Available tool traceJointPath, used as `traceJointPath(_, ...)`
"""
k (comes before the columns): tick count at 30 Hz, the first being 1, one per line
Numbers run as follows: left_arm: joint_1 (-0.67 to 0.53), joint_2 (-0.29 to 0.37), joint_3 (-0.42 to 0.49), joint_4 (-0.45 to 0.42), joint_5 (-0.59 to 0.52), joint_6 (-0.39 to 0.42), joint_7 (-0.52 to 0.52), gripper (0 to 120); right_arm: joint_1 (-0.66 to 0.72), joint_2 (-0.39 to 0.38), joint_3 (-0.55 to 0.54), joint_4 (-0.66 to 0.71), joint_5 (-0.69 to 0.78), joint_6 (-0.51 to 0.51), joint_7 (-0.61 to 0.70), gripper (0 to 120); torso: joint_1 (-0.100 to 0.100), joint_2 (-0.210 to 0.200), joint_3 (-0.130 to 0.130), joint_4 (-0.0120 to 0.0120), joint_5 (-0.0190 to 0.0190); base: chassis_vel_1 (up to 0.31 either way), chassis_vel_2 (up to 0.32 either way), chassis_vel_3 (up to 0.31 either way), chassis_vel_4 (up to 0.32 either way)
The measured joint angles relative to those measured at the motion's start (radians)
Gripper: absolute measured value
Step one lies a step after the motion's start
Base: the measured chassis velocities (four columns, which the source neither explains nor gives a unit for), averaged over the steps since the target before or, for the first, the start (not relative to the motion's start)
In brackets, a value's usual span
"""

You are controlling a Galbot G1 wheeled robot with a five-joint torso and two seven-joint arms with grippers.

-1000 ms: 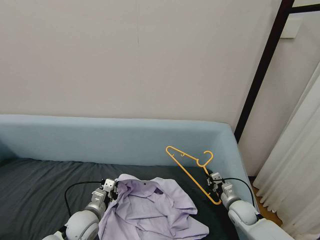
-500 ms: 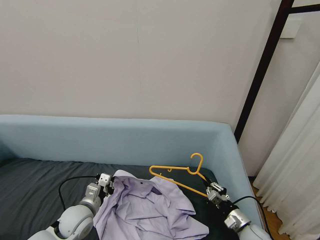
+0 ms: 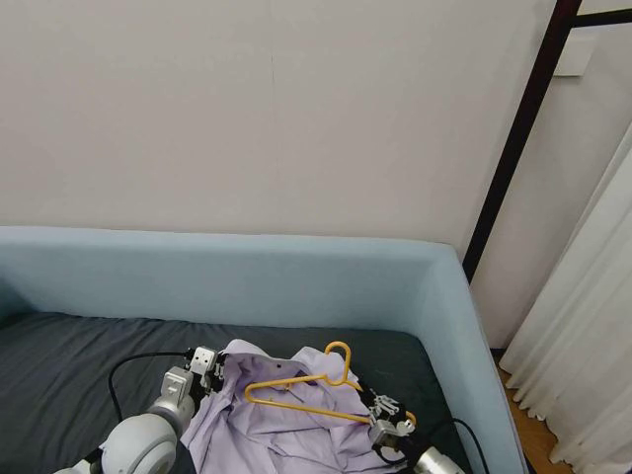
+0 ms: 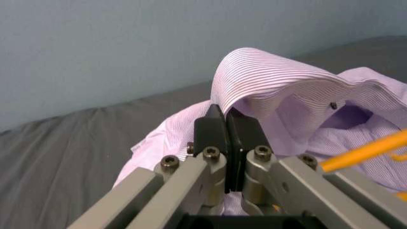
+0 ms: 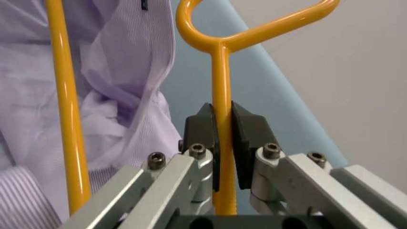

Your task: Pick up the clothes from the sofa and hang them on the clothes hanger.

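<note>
A lilac striped shirt (image 3: 286, 425) lies crumpled on the dark sofa seat (image 3: 69, 365). My left gripper (image 3: 205, 367) is shut on the shirt's collar edge (image 4: 222, 102), lifting it a little; its black fingers (image 4: 241, 138) pinch the fabric. My right gripper (image 3: 387, 417) is shut on an orange clothes hanger (image 3: 296, 390), which lies across the shirt's top. In the right wrist view the pads (image 5: 245, 131) clamp the hanger's bar (image 5: 220, 95) below the hook, with the shirt (image 5: 121, 86) behind.
The sofa's light blue backrest (image 3: 247, 276) runs across the back and its armrest (image 3: 464, 346) closes the right side. A dark pole (image 3: 509, 148) and white curtains (image 3: 592, 346) stand to the right. A blank wall is behind.
My right gripper has swung the hanger leftward and down, from beside the armrest to over the shirt. The left gripper has shifted slightly left, still holding the collar.
</note>
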Motion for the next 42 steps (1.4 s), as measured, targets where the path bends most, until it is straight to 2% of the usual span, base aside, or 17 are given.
traceJointPath(6,0.039,0.007,-0.014,-0.033,-0.004,0.009,-0.007,0,0.064,0.07,-0.048,-0.068,0.016,-0.039,0.034,5,0.0,0.0,0.0,0.0,0.0002,0.0,0.0,0.0,0.0)
traceJointPath(13,0.064,0.022,-0.029,-0.066,-0.01,0.014,-0.014,0,0.108,0.097,-0.057,-0.104,0.049,-0.089,0.083,5,0.0,0.0,0.0,-0.0001,0.0001,0.0,0.0,0.0,0.0)
traceJointPath(19,0.016,-0.005,0.011,-0.073,-0.027,0.034,-0.035,0,0.127,0.126,-0.086,-0.12,0.045,-0.115,0.1,5,0.0,0.0,0.0,-0.0003,0.0001,0.0,0.0,0.0,0.0)
traceJointPath(24,-0.016,0.006,0.026,-0.073,-0.043,0.042,-0.041,0,0.137,0.144,-0.101,-0.12,0.046,-0.118,0.104,5,0.0,0.0,0.0,-0.0003,0.0002,0.0,0.0,0.0,0.0)
traceJointPath(42,-0.031,-0.009,0.039,-0.12,-0.042,0.067,-0.064,0,0.225,0.254,-0.17,-0.194,0.028,-0.173,0.126,5,0.0,0.0,0.0,-0.0001,0.0002,0.0,0.0,0.0,0.0)
